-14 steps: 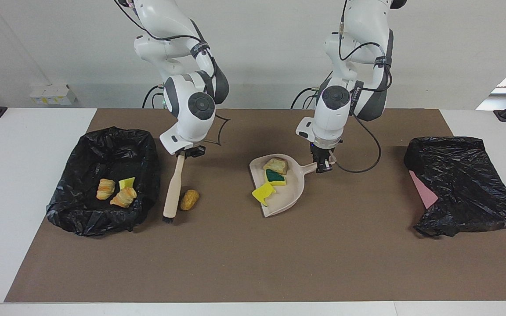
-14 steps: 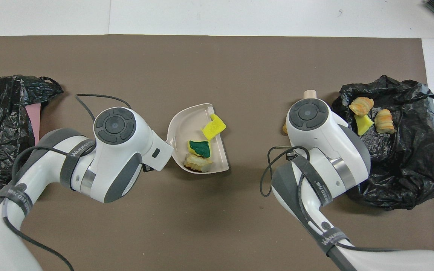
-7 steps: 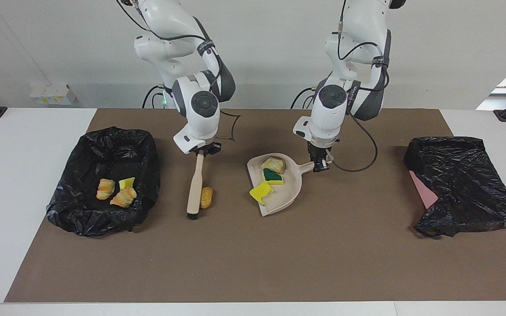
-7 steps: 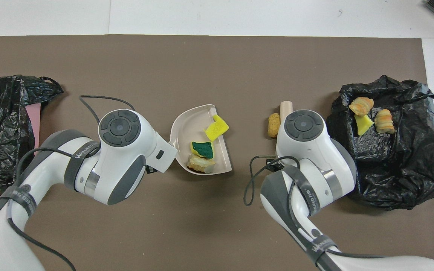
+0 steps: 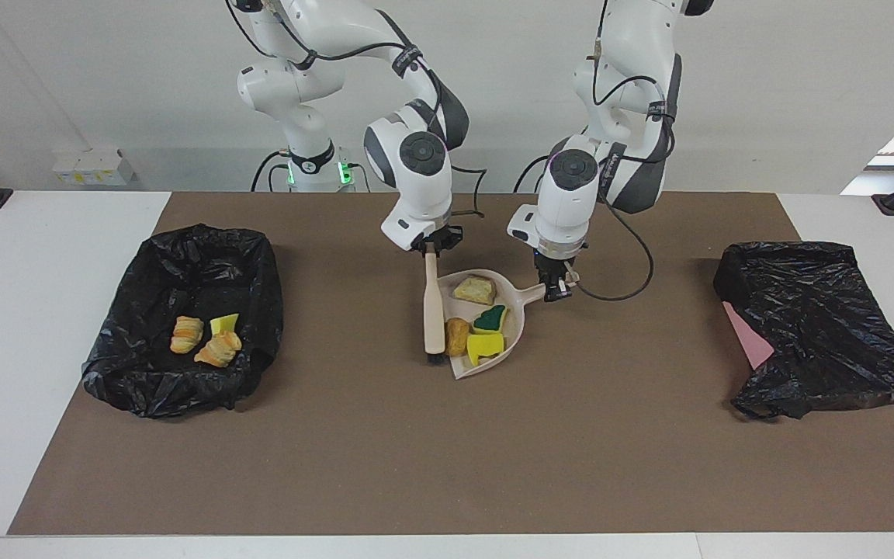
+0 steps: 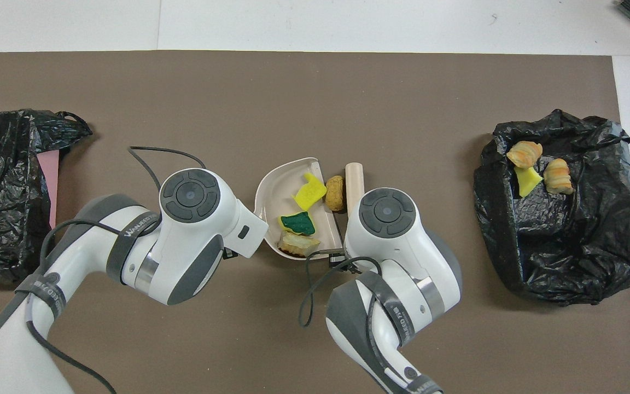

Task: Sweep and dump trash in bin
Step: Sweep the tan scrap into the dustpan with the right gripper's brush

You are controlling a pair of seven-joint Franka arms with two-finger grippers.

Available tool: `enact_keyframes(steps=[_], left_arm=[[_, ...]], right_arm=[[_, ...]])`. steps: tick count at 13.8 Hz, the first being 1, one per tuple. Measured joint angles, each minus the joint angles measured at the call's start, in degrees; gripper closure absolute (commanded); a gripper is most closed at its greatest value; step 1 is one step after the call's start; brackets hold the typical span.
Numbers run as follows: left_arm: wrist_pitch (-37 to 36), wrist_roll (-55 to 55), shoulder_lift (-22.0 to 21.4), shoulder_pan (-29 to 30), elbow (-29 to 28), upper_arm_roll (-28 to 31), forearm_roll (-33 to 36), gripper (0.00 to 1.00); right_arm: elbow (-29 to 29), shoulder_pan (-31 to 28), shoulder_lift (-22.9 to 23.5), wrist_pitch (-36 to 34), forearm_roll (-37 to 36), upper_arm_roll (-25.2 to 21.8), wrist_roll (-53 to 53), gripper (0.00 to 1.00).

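While clamped on the brush [image 5: 434,310], right gripper [image 5: 433,247] needs a low, steady push to tip the brown lump [image 5: 457,335] over the dustpan [image 5: 521,322] lip; left gripper [image 5: 554,289] pinches the handle. Open mat all the way toward the bin [image 5: 253,256] holding three bits.

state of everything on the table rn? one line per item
Right gripper: shut on the brush handle.
Brush: bristles at the dustpan's open edge.
Left gripper: shut on the dustpan handle.
Dustpan: flat on the mat, holding three trash bits.
Golden-brown lump: at the pan's lip, against the brush.
Open bin bag: holds three trash bits.
Second black bag: crumpled, pink sheet sticking out.
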Motion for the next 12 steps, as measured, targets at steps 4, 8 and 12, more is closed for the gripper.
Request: enact_keyframes(steps=[4,8,12], left_arm=[[3.8,3.7,0.1,1.5,-1.1,0.5,-2.5,1.00],[4.5,11.3,0.6,6.6,-1.0,0.8,-6.5,1.00],[4.1,20.6,1.9,11.7,1.8,0.9,-6.8,1.00]], right_arm=[[3.5,1.1,0.0,-2.2,0.2,-0.1,1.0,1.00],[4.7,1.0,-3.3,-7.2,0.2,-0.3,1.0,1.00],[3.1,1.4,-8.5,-12.4,0.2,-0.2,1.0,1.00]])
